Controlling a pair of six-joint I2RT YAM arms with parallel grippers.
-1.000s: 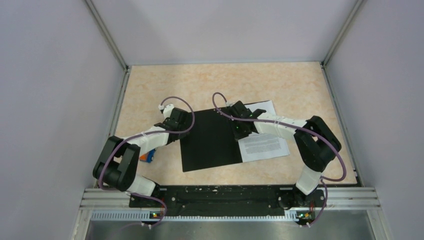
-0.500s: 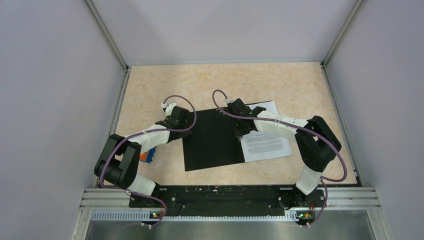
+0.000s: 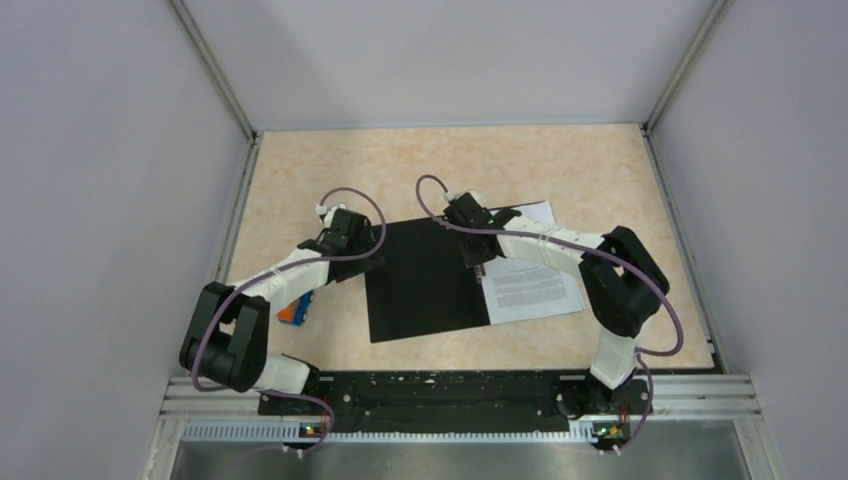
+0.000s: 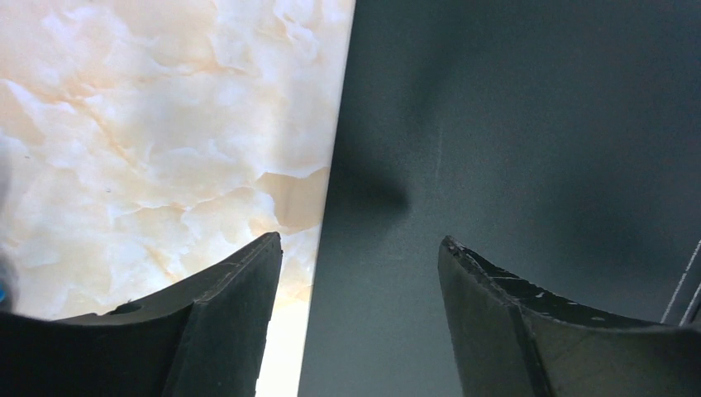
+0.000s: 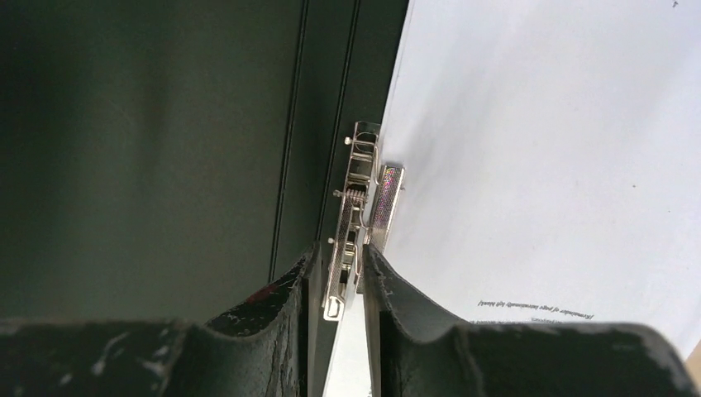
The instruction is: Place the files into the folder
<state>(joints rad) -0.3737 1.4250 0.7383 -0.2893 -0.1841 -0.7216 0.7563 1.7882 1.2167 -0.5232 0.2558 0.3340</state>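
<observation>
orange-and-blue object [image 3: 292,311]: on the bench [image 3: 560,170], left of the folder and apart from it, partly under the left arm
folder [image 3: 425,280]: lies open and flat mid-bench, black inside facing up
files [image 3: 535,285]: white printed sheets right of the black panel, left edge at the metal clip [image 5: 354,190]
right jaws: slightly parted around the clip's near end; whether they grip it, cannot tell
left jaws: spread wide, straddling the folder's left edge, holding nothing
</observation>
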